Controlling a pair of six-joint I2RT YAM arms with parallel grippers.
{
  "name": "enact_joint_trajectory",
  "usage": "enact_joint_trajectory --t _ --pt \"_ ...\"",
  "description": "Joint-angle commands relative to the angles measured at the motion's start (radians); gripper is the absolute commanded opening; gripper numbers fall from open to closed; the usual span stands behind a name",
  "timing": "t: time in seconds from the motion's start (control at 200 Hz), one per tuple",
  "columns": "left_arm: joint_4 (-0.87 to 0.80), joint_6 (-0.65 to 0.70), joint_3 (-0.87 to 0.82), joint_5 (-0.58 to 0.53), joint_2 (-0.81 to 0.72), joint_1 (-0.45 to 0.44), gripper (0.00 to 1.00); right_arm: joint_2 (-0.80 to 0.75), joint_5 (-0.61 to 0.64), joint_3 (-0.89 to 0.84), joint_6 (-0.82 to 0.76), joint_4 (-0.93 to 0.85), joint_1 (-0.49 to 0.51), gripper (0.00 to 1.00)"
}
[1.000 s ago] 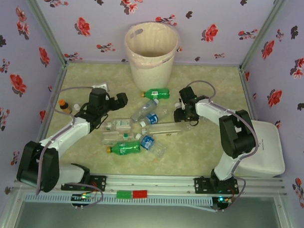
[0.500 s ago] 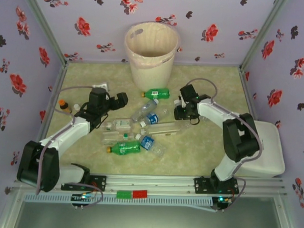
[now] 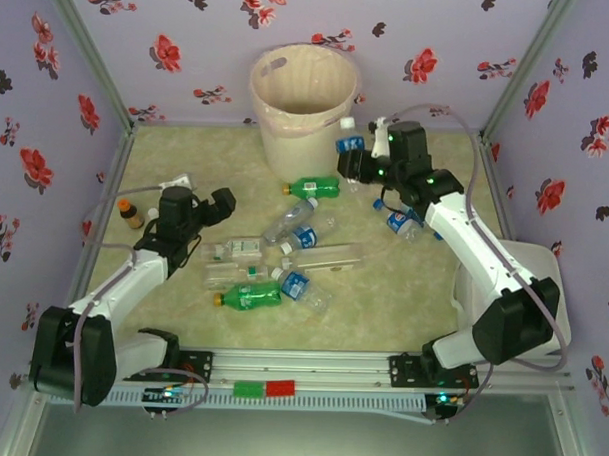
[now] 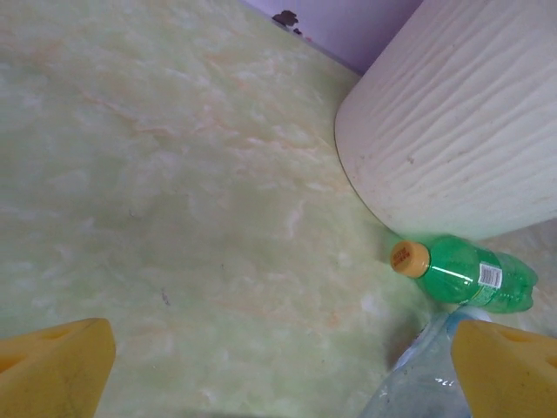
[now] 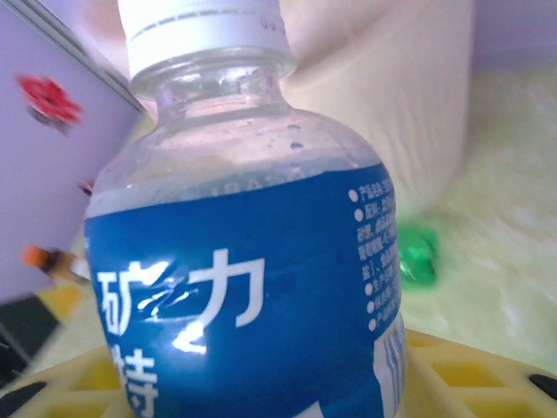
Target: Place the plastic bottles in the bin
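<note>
- Right gripper (image 3: 355,165) pinching a clear blue-label bottle (image 3: 349,147), upright with its white cap (image 3: 345,122) on top, raised just beside the bin (image 3: 302,98), near the right side of its rim.
- In the right wrist view the held bottle is cut off at the bottom. The yellow pads (image 5: 470,374) peek out under it, and the contact itself is hidden.
- Left gripper (image 3: 222,202) spread wide, well above the table (image 4: 174,174), gripping nothing. Its yellow fingertips (image 4: 52,370) are cropped at the lower corners.
- A crushed clear bottle (image 4: 418,379) by the right-hand fingertip is mostly cut off; touching or not, cannot tell.
- The green bottle (image 4: 461,274), yellow cap, lies on its side at the bin's base.
- The second green bottle (image 3: 250,297) and several clear bottles (image 3: 304,234) lie mid-table.
- The amber bottle (image 3: 131,214) is near the left wall.
- Another blue-label bottle (image 3: 400,222) is partly hidden by the right arm.
- Bin interior is dim, contents unreadable.
</note>
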Motion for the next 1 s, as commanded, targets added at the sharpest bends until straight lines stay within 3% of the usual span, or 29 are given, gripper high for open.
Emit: enact_joint_trajectory --t 0.0,0.175,0.445,0.69,0.8,0.995 --pt "0.002 -0.011 0.001 -0.003 -0.033 0.006 1.00 0.038 -0.052 0.087 0.120 0.228 0.007 0.47" --pt "-0.019 -0.019 -0.014 0.028 -0.055 0.004 1.00 0.170 -0.037 0.187 0.223 0.464 0.007 0.47" --pt "-0.057 -0.030 -0.043 0.049 -0.081 0.005 1.00 0.410 -0.020 0.376 0.290 0.673 0.011 0.47" --pt "-0.081 -0.024 -0.045 0.059 -0.104 0.006 0.99 0.578 -0.029 0.563 0.297 0.673 0.032 0.49" --pt "-0.094 -0.016 -0.045 0.059 -0.116 0.005 1.00 0.617 -0.014 0.594 0.290 0.647 0.037 0.53" --pt "-0.114 -0.010 -0.044 0.056 -0.135 0.005 1.00 0.637 0.008 0.614 0.272 0.625 0.040 0.75"
